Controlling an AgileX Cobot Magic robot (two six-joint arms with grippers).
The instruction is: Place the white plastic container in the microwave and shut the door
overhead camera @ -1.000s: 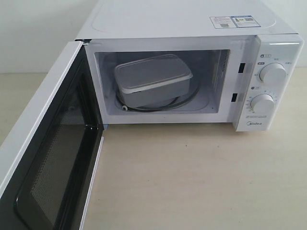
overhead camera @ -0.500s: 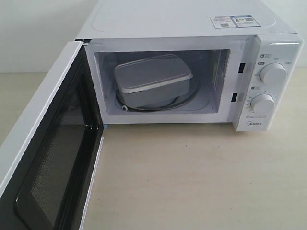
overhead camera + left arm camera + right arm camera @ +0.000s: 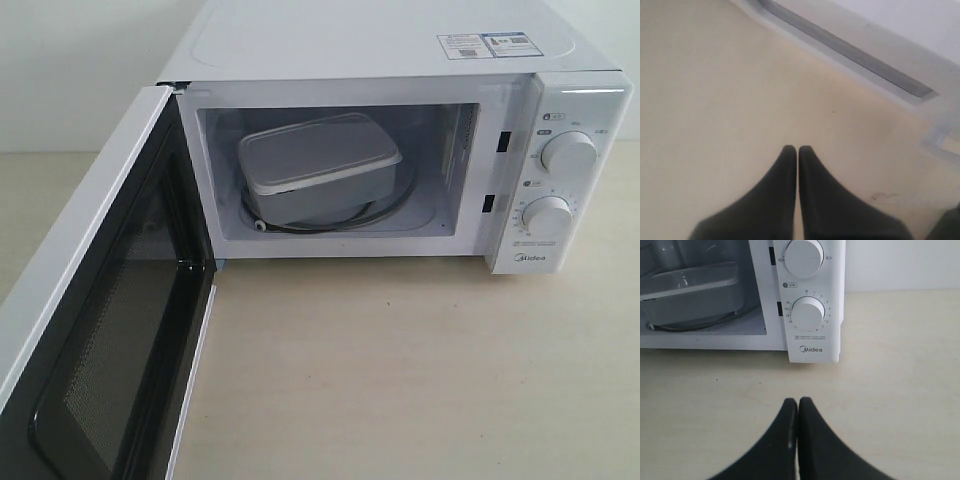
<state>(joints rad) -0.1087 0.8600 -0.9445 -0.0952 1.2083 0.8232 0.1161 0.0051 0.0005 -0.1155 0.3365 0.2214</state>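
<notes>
The white plastic container [image 3: 318, 165] sits lidded on the turntable ring inside the microwave [image 3: 400, 60]; its side also shows in the right wrist view [image 3: 690, 292]. The door [image 3: 95, 330] hangs wide open toward the front left, black mesh inner face showing. Neither gripper appears in the exterior view. My left gripper [image 3: 798, 149] is shut and empty above the bare tabletop, with the white door's dark window strip [image 3: 845, 50] beyond it. My right gripper [image 3: 798, 401] is shut and empty over the table, a little in front of the microwave's knob panel [image 3: 810, 315].
The beige table [image 3: 400, 380] stretches in front of the microwave. Two round knobs [image 3: 568, 155] stand on the right panel, and stickers [image 3: 485, 44] lie on top. A pale wall rises behind.
</notes>
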